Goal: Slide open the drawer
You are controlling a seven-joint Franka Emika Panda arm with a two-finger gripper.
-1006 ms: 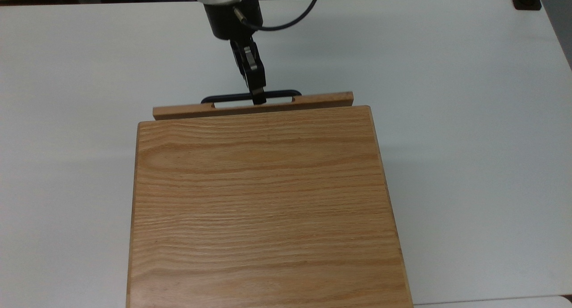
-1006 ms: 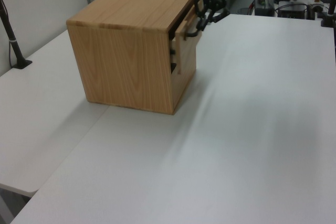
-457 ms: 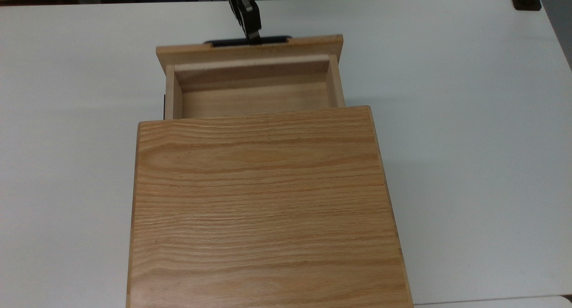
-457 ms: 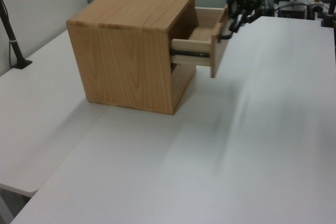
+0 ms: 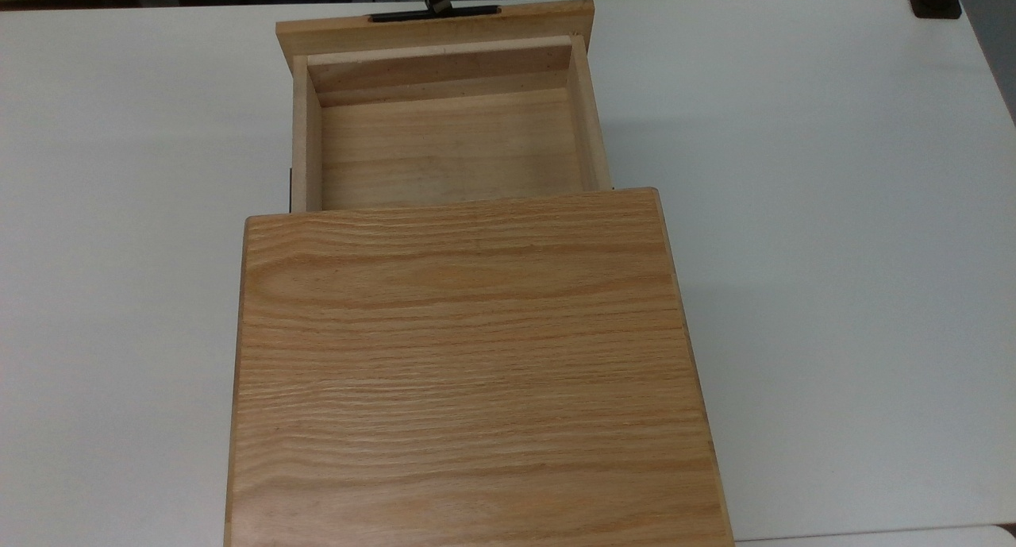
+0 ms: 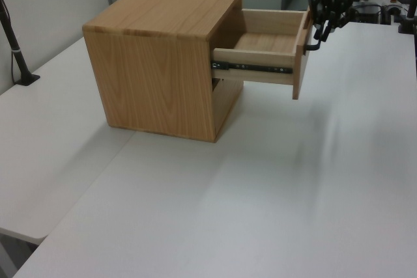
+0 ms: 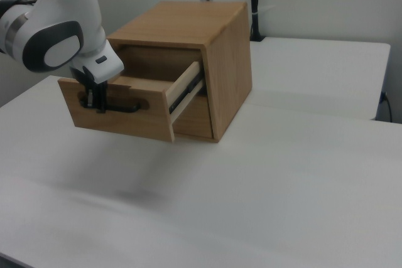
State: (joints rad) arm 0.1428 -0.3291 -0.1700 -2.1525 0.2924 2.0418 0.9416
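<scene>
Since the earlier frames, the light oak box-shaped drawer (image 5: 444, 146) has slid well out of the oak cabinet (image 5: 468, 364); its front panel now lies at the upper edge of the top view. In the right view, the black two-finger gripper (image 7: 97, 103) is closed around the slim black bar handle (image 7: 119, 106) at the frame's left. The metal slide rail (image 6: 251, 67) is exposed in the left view. Judgement: the drawer appears near full extension, and the task is largely complete on the white desk (image 5: 794, 213).
</scene>
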